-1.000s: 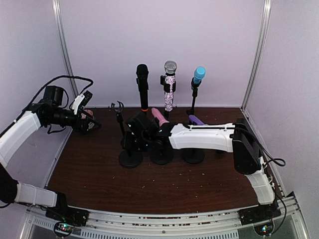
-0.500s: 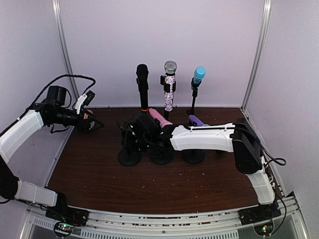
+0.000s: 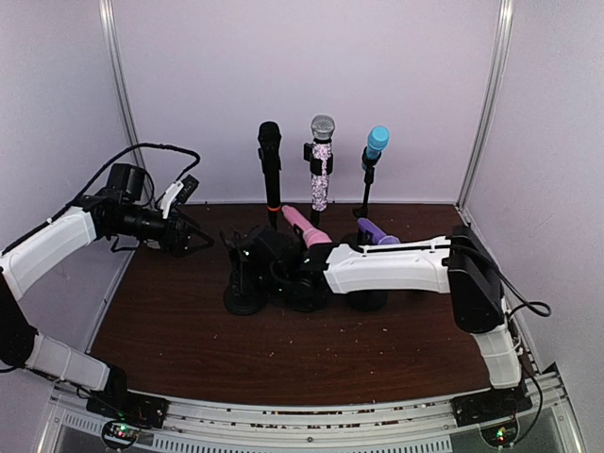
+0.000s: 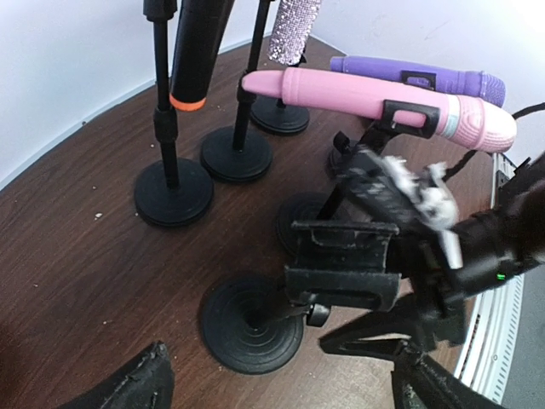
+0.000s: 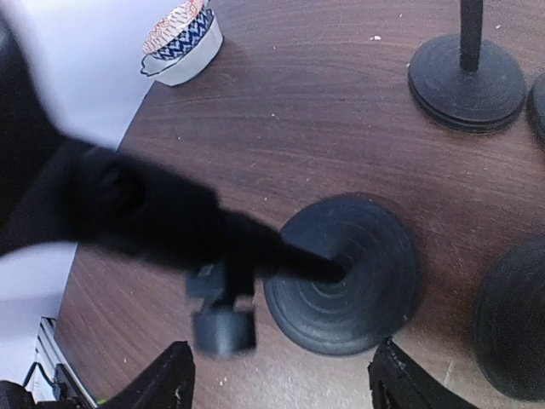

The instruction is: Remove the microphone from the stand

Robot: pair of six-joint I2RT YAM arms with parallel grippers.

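Note:
A pink microphone (image 3: pixel 305 226) lies tilted in the clip of a middle stand, with a purple microphone (image 3: pixel 375 231) to its right; both show in the left wrist view, pink (image 4: pixel 366 95) and purple (image 4: pixel 417 79). An empty stand (image 3: pixel 245 300) is at the front left. My right gripper (image 3: pixel 243 262) is open around its upper pole; in the right wrist view its base (image 5: pixel 341 273) and blurred clip (image 5: pixel 221 317) lie between the open fingers (image 5: pixel 166 382). My left gripper (image 3: pixel 200 238) is open and empty, left of the stands, facing the empty clip (image 4: pixel 341 260).
Three upright microphones stand at the back: black with an orange ring (image 3: pixel 270 160), glittery (image 3: pixel 322 168) and blue-headed (image 3: pixel 375 146). A small patterned bowl (image 5: pixel 180 38) sits at the far left by the wall. Round stand bases (image 4: pixel 173 192) crowd the table's middle.
My left arm has swung right, toward the stands. My right gripper has shifted only slightly around the empty stand, now covering its clip in the top view.

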